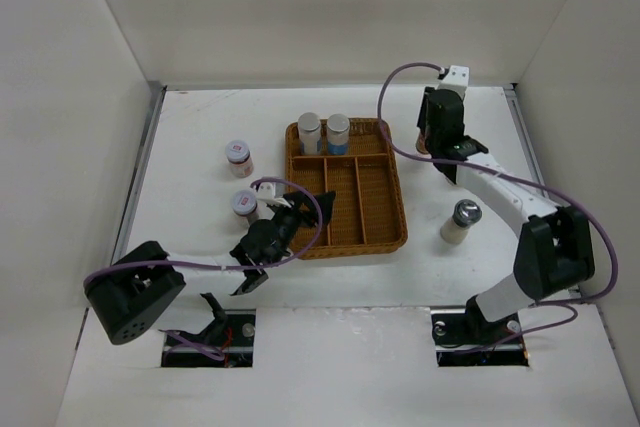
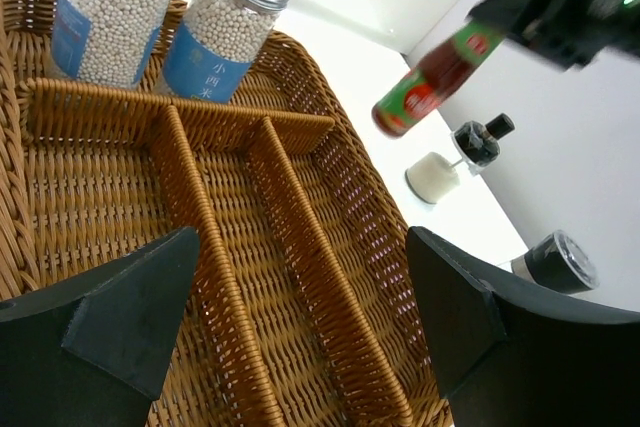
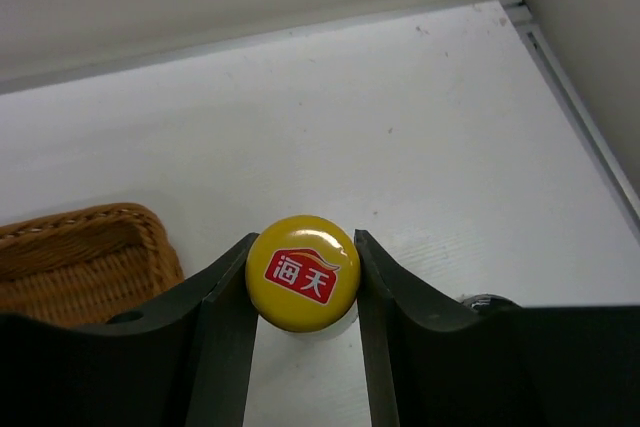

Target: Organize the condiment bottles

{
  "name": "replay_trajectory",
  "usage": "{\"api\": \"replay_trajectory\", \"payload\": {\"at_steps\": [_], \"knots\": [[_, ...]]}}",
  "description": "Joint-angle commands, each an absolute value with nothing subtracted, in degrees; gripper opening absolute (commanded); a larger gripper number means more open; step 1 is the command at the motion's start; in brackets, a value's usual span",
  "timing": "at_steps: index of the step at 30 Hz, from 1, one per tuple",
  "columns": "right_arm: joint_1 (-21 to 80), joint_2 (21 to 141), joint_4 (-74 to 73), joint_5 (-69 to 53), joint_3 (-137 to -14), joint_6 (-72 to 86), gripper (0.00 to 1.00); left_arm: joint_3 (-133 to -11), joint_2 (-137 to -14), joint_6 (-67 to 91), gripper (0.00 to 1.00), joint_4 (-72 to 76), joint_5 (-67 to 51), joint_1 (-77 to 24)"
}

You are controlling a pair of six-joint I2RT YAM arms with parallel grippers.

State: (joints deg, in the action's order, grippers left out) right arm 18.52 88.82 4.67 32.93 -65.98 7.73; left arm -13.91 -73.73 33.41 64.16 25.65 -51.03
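Closest to your right wrist camera is the yellow cap (image 3: 301, 273) of the sauce bottle (image 2: 432, 82). Your right pincer (image 3: 303, 247) has it pinched from both sides, fingers drawn in until they press the cap. In the left wrist view the bottle hangs tilted beyond the far right corner of the wicker tray (image 1: 345, 247). It looks clear of the counter (image 1: 200, 127), though the angle leaves that uncertain.

A pellet jar (image 1: 310, 133) and a second pellet jar (image 1: 338, 132), both silver-lidded with blue labels, stand upright side by side in the tray's far compartment. A pink-lidded jar (image 1: 238, 157) stands on the counter left of the tray. A second pink-lidded jar (image 1: 245, 204) stands nearer you on that same side. A silver-topped jar (image 1: 460, 222) stands apart to the tray's right.

Your left pincer (image 2: 303, 247) is spread wide and grips nothing. It hovers over the tray's long compartments near the left rim.
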Motion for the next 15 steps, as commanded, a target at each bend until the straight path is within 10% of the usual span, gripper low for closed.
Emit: {"api": "replay_trajectory", "payload": {"at_steps": [1, 15], "knots": [[23.15, 82.62, 15.55, 34.72, -72.24, 5.19, 0.28, -14.68, -74.18, 33.22, 0.85, 67.76, 24.87, -50.67], [31.77, 98.34, 17.23, 29.8, -83.32, 8.52, 0.29, -14.59, -73.92, 33.22, 0.85, 67.68, 24.96, -50.76]]}}
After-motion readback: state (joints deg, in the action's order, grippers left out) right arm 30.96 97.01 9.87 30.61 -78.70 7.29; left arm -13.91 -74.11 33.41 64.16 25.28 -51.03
